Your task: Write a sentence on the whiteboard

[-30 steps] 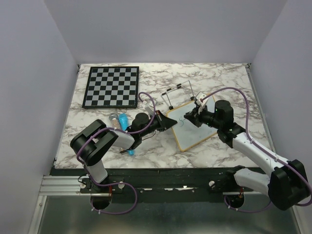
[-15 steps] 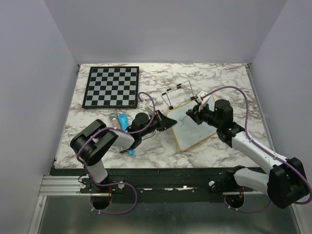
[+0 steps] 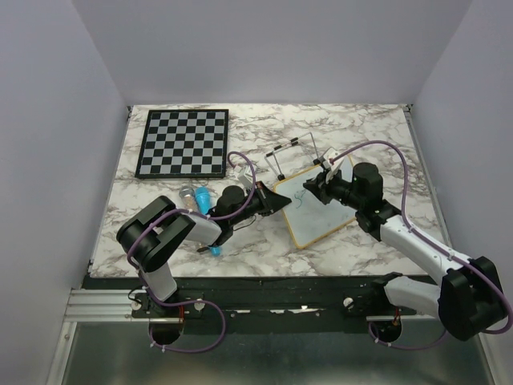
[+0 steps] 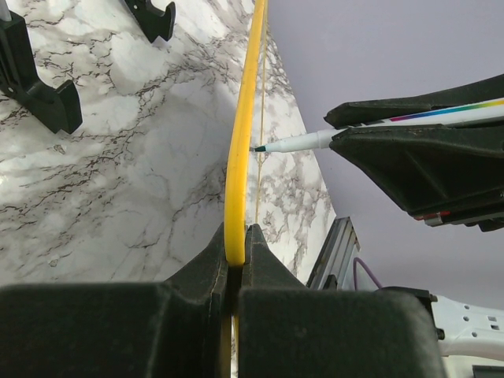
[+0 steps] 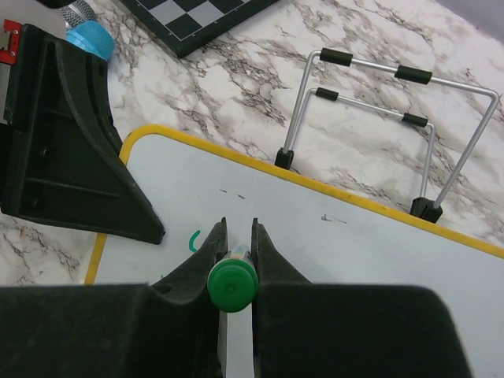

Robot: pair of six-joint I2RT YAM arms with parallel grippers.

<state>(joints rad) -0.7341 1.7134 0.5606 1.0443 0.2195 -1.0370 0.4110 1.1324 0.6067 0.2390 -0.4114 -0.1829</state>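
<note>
Whiteboard [image 3: 325, 218]: left fingers [image 4: 211, 264] clamp its 9 o'clock frame corner, steadying it; right fingers [image 5: 206, 253] pinch green marker [image 5: 232, 285], tip at board; sentence [image 5: 194, 238] barely begun.

The sentence [image 3: 298, 201] is too small to read from above — the right end effector [image 5: 237, 227] hides part of it.
</note>
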